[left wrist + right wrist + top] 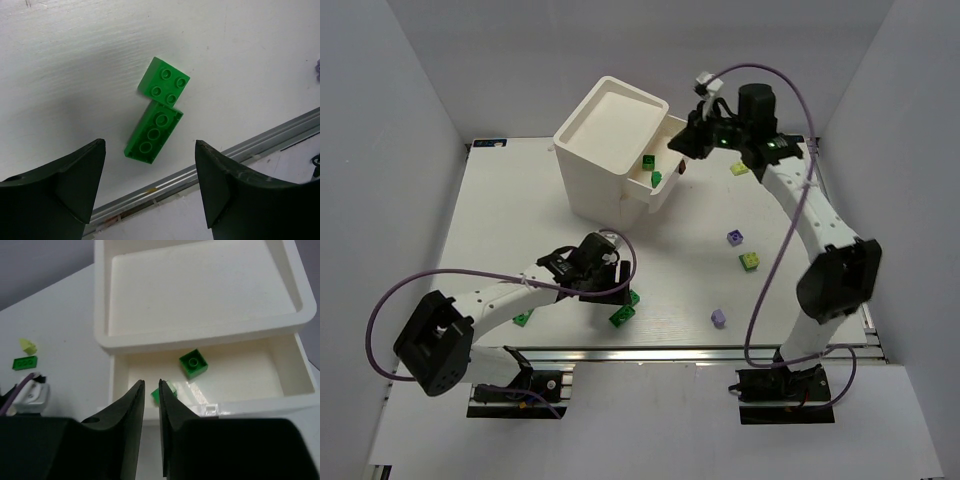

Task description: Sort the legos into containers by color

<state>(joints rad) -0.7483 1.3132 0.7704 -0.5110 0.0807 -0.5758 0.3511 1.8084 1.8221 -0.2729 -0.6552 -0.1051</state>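
Observation:
The white cabinet (pixel 610 140) stands at the back with its top drawer (pixel 665 195) pulled out. Two dark green legos (pixel 649 161) (pixel 656 179) lie in it. In the right wrist view they show in the drawer (pixel 235 405) as one square brick (pixel 193 363) and one (pixel 172 389) just behind my fingertips. My right gripper (pixel 151 390) hovers over the drawer's front, jaws a narrow gap apart and empty. My left gripper (pixel 150 185) is wide open above two dark green legos, one square (pixel 164 82) and one long (pixel 153 132), near the table's front.
Loose legos lie on the table: pale yellow-green (pixel 739 168) (pixel 749 261), purple (pixel 735 238) (pixel 718 318), and green (pixel 523 318). The metal rail (pixel 225 155) of the table's front edge runs just below the left gripper. White walls enclose the table.

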